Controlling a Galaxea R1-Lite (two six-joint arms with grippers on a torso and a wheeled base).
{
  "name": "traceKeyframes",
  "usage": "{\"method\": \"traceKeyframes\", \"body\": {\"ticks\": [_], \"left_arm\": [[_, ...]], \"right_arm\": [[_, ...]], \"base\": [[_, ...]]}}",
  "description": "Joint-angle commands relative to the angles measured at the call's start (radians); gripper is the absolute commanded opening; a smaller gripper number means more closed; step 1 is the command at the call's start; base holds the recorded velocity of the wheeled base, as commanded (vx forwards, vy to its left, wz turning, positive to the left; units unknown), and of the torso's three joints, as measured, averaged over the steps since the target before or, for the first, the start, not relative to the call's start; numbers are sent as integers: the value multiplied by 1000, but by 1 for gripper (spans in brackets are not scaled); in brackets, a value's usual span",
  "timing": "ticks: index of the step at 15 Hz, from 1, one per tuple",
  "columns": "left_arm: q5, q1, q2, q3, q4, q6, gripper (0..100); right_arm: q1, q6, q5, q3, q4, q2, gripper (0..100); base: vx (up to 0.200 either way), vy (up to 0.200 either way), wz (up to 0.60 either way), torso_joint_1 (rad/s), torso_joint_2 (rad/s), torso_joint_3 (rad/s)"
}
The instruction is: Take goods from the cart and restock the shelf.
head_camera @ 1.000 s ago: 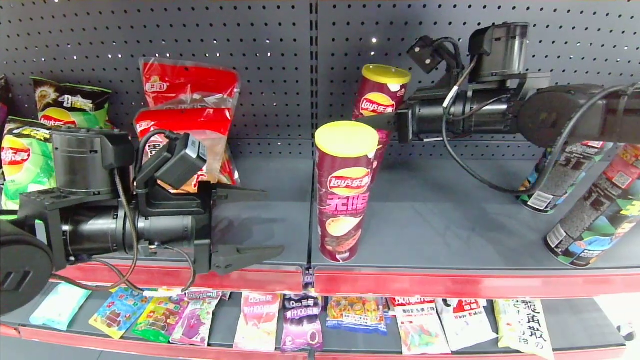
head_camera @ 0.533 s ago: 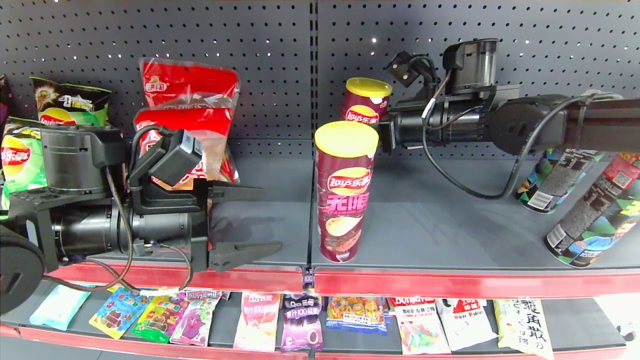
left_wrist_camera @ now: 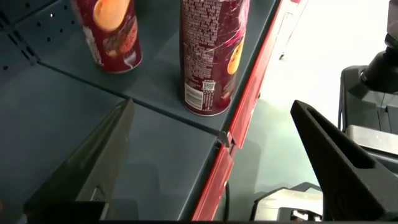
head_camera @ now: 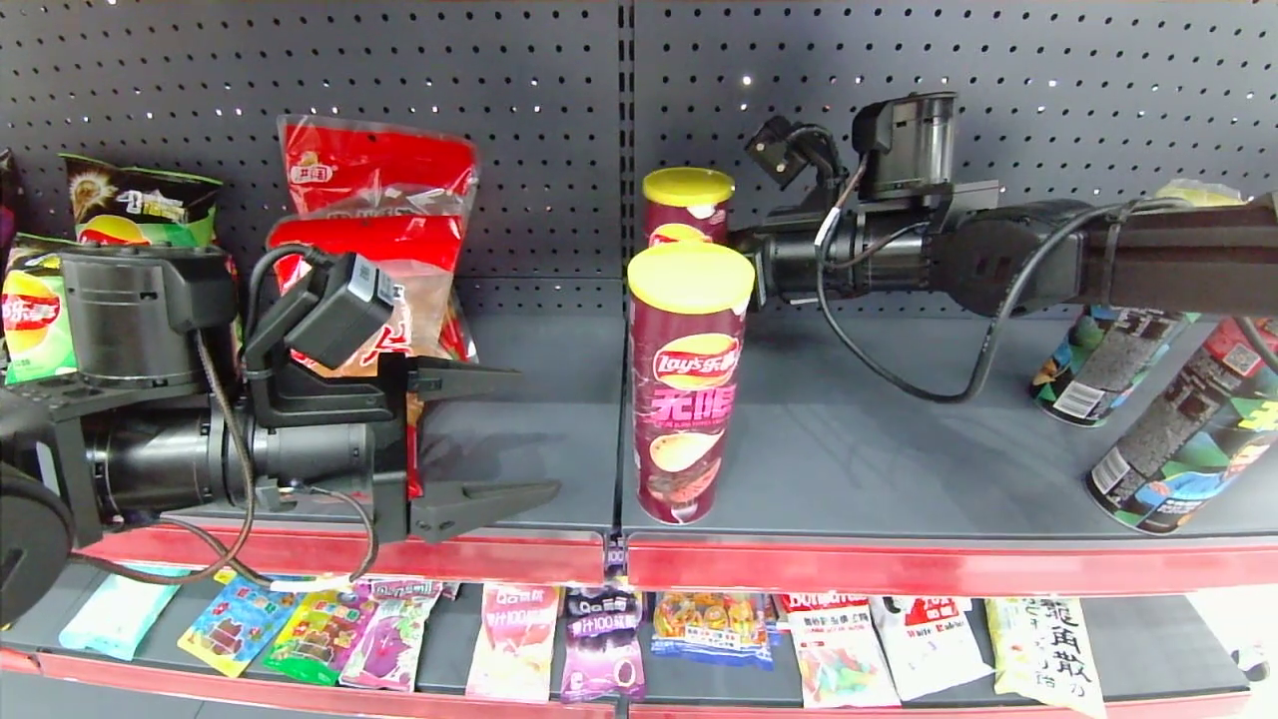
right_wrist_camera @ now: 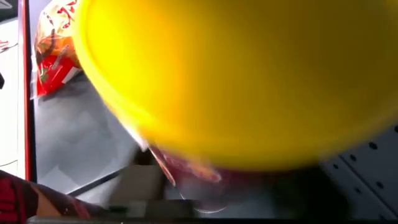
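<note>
My left gripper point(head_camera: 539, 434) stands wide open with nothing in it, its two dark wedge-shaped fingers spread one above the other, just to the left of the front can point(head_camera: 689, 389) and apart from it. My right gripper point(head_camera: 739, 262) is opening on the rear can point(head_camera: 687, 210), releasing its body from the right side below the lid, directly behind the front can. The left wrist view shows the rear can's base low at the deck, but I cannot tell whether it touches. The front can stands upright near the shelf point(head_camera: 899, 439) lip, beside the seam between two deck panels. Both cans are tall maroon cylinders with glossy printed wraps and flat yellow plastic lids; up close, the rear can's lid point(right_wrist_camera: 249, 74) is smooth and round. The deck is matte dark grey metal with a red front edge, backed by a perforated grey pegboard point(head_camera: 399, 60). Left of the front can, past my open fingers, lean crinkly red snack bags point(head_camera: 374, 200), and farther left green chip bags point(head_camera: 40, 320). Well to the right of the front can, dark printed tubes point(head_camera: 1178, 429) stand tilted. Below it, on the lower shelf, flat bright sachets point(head_camera: 599, 639) lie in a row.
</note>
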Motion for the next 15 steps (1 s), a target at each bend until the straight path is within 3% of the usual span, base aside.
{"method": "traceKeyframes", "body": {"ticks": [1,5,8,15], "left_arm": [[0,-1,-1,-1,0,-1,100],[9,6,1,-1,0,-7,100],[46,24,5,-5,0,-22,100],[140,25,13,23,0,-17,100]], "right_arm": [[1,-1,-1,11,1,-10,100],[1,-1,-10,142,-1,-111,100],[-21,4,-64,320,-5,-237,100],[-53,5,-127,647,-5,-478,100]], "base": [[0,0,0,0,0,0],[0,0,0,0,0,0],[0,0,0,0,0,0],[0,0,0,0,0,0]]}}
